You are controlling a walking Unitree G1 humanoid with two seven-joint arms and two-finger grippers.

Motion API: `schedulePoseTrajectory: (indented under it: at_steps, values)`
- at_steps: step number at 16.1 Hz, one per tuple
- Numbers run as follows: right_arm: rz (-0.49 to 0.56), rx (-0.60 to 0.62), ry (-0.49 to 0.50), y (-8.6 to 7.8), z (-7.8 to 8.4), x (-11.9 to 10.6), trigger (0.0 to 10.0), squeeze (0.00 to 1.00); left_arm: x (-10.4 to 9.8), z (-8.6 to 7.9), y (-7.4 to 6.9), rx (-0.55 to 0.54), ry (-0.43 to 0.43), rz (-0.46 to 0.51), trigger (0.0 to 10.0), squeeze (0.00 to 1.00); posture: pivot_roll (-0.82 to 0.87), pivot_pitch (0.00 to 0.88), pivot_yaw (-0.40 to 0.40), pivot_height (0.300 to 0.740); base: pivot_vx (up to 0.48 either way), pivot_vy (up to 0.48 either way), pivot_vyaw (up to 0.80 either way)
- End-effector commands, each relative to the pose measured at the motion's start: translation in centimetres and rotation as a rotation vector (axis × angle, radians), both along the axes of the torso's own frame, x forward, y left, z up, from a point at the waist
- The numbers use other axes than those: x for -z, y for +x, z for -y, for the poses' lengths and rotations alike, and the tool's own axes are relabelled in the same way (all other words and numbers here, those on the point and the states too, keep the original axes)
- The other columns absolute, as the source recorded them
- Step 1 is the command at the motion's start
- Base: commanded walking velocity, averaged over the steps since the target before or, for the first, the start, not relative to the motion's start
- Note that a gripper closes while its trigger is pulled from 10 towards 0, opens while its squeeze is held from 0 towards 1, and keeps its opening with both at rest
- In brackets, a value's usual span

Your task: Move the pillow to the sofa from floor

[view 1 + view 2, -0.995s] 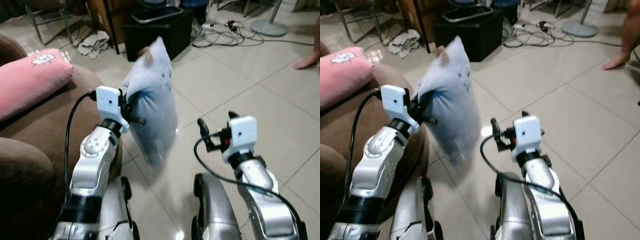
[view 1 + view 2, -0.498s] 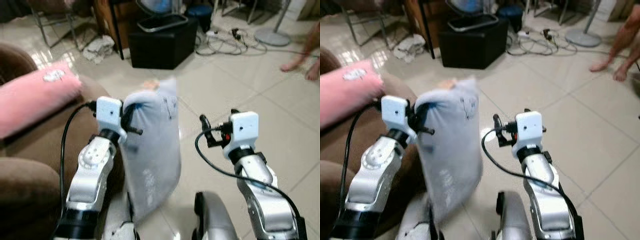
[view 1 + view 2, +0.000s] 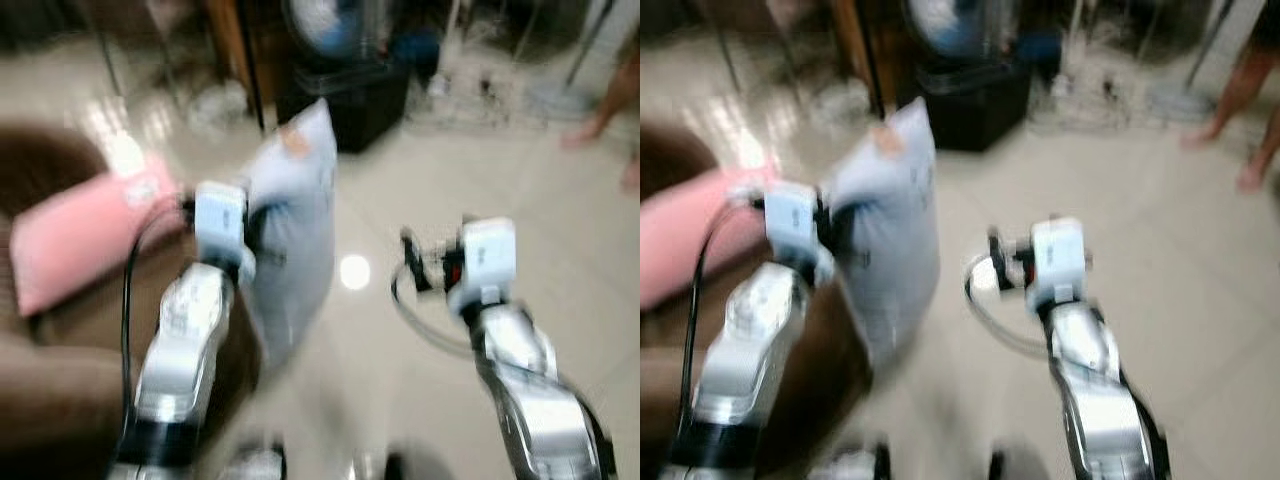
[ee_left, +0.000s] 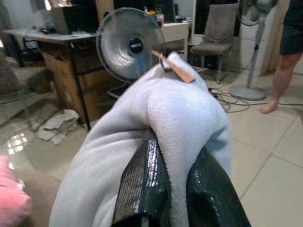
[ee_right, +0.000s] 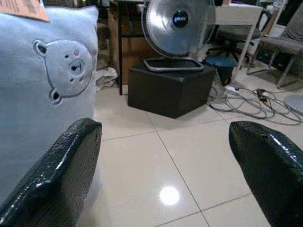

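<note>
Heavy motion blur in both eye views, sharp evenly lit wrist views, lamp glare on glossy floor tiles (image 3: pixel 354 271).

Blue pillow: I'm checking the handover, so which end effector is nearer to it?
Left. The left end effector is pinching a fold of the blue pillow; the right end effector hangs open beside it, not touching.

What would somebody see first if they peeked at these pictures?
A big pale blue pillow hanging in the air, pinched by the left gripper beside the brown sofa. It has a little bear face stitched on it. A pink pillow lies on the sofa, and the right gripper is held open over the shiny tile floor.
</note>
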State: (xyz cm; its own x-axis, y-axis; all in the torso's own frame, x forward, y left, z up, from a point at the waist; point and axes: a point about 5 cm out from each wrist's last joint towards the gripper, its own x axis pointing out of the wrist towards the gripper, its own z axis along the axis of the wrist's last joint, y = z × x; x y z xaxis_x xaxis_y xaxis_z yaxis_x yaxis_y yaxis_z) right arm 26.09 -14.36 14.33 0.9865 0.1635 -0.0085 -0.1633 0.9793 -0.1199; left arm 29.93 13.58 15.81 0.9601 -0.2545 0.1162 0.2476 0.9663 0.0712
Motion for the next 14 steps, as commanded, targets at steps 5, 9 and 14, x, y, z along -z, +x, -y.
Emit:
schedulePoseTrajectory:
  at_steps: [5, 9, 14]
  values:
    - [-0.047, 0.039, 0.0, -0.1, 0.6, 0.7, 10.0, 0.0, -1.7, 0.4, 0.2, 0.023, 0.021, 0.092, 10.0, 0.0, -0.06, 0.0, 0.03, 0.74, 0.0, 0.0, 0.0]
    - [-0.056, 0.007, -0.063, -0.2, 0.2, 1.0, 10.0, 0.0, -1.7, 0.7, 0.7, 0.021, 0.041, 0.091, 10.0, 0.0, -0.06, 0.0, 0.036, 0.74, 0.241, 0.0, 0.1]
    - [-0.061, 0.015, -0.062, -0.3, 0.4, 1.0, 10.0, 0.0, -1.6, 0.8, 1.0, 0.026, 0.056, 0.083, 10.0, 0.0, -0.06, 0.0, 0.043, 0.74, 0.338, 0.0, 0.8]
